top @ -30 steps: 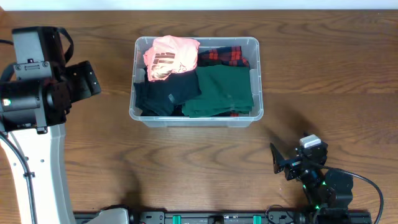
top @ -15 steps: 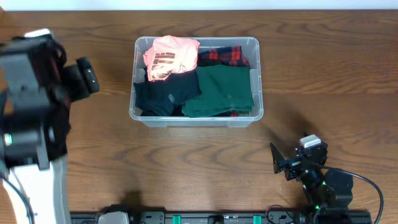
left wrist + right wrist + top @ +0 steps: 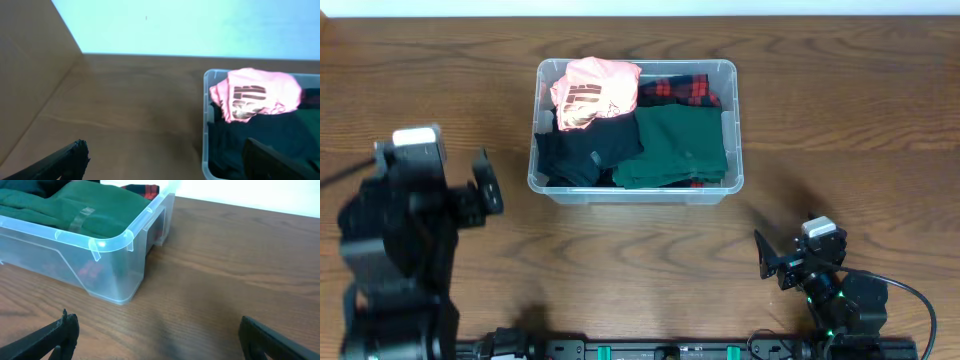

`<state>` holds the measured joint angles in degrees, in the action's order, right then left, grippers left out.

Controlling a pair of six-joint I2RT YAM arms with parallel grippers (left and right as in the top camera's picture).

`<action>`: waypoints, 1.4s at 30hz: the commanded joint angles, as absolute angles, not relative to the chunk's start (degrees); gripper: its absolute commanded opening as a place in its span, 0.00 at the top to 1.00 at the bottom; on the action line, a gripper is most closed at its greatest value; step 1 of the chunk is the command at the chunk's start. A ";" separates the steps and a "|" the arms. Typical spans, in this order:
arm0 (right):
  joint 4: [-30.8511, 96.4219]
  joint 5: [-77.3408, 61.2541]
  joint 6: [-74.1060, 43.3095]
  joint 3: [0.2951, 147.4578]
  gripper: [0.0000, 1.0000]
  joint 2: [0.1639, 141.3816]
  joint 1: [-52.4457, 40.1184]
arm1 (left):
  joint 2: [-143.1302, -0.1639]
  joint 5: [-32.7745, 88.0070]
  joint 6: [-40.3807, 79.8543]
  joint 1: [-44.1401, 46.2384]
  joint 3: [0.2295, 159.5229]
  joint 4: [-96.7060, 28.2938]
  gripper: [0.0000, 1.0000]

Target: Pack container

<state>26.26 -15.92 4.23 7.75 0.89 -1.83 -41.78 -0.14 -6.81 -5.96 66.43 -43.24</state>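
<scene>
Overhead: container sits mid-desk, toward the far edge. Inside are a pink garment, red plaid, a green piece and a dark piece, filling the floor. No loose clothing shows on the desk, so packing looks done or close to it; possibly only tidying is left. Left fingers are off the container's left side, apart from it. Right fingers are near the front edge, well apart.

Left wrist: fingers spread wide at the lower corners, nothing between them. The container's left end lies ahead to the right, pink garment on top.

Right wrist: fingers wide, empty, over bare desk. The container's corner is ahead-left, green piece about level with the rim.
</scene>
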 commanded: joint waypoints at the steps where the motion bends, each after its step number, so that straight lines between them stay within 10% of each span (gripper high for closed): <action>1: 26.17 -16.34 4.78 7.46 0.01 0.49 -1.56 | -36.29 0.93 -7.92 -6.15 62.17 -42.24 0.02; 42: 26.17 -16.34 4.80 7.46 0.01 0.49 -1.56 | -1.56 7.14 -7.88 -5.28 21.67 -31.40 0.02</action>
